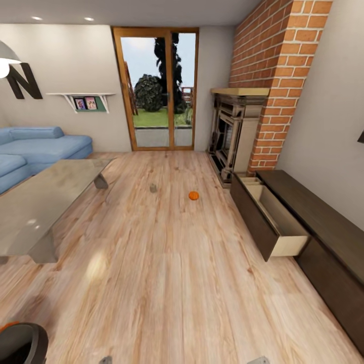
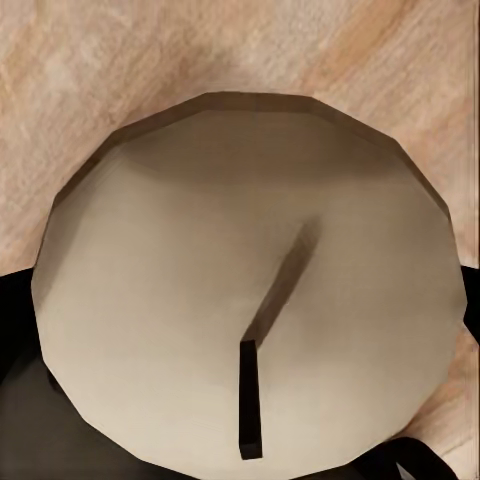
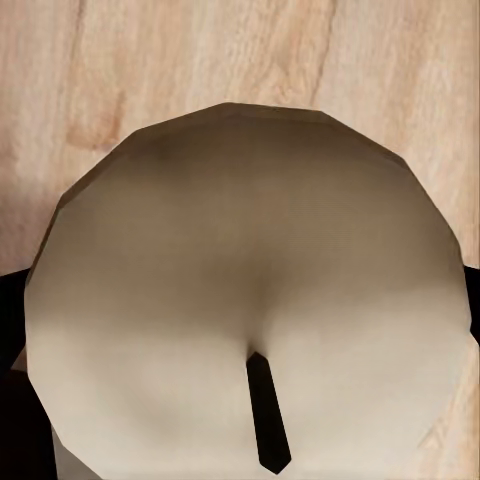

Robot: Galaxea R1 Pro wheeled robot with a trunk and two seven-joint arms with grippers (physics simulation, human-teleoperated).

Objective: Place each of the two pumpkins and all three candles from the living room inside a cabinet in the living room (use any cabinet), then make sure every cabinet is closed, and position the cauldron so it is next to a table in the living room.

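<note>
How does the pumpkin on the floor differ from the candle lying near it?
The pumpkin is bright orange; the candle is dull grey-beige. The pumpkin is rounded and wider; the candle is a narrower stub. The pumpkin sits nearer the open drawer, the candle nearer the glass table. Both rest apart on the bare wood floor, in the middle of the room.

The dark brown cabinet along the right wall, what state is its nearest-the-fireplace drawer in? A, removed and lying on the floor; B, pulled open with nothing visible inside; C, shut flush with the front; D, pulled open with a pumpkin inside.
B: in the head view the cabinet has its drawer pulled out, its pale interior looks bare, and one pumpkin lies on the floor.
</note>
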